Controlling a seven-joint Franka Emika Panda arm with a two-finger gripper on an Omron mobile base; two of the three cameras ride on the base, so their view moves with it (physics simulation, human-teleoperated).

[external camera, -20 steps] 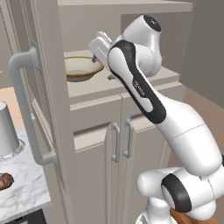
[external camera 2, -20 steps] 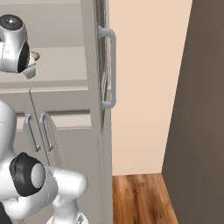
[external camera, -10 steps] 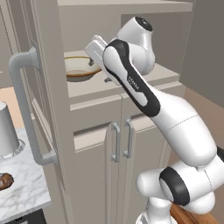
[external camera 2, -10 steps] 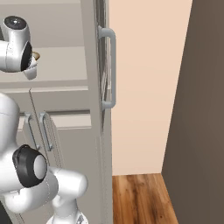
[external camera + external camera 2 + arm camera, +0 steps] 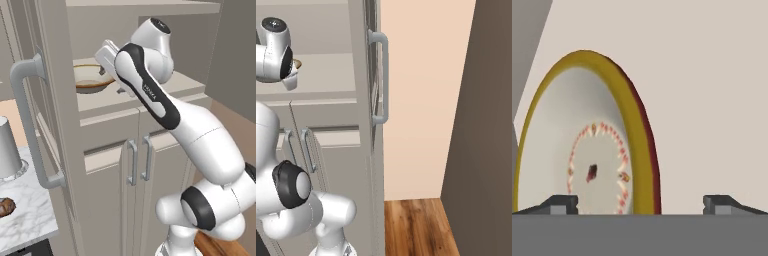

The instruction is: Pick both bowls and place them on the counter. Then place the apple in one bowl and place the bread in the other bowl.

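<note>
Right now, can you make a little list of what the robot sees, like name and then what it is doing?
claw: open, tips either side of the bowl's rim, not gripping yet
bowl: tan with a golden-brown rim, sitting on the cabinet shelf
inside of bowl: reddish ring and a dark spot
bread: dark brown roll lying on the counter
cup: grey, upright on the counter behind the bread

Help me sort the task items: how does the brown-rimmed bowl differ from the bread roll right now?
The tan bowl sits up on the beige cabinet shelf; the bread lies low on the marble counter. The bowl is wide, smooth and golden-rimmed; the bread is small, lumpy and dark brown. The open gripper faces the bowl, not the bread. Neither is held.
</note>
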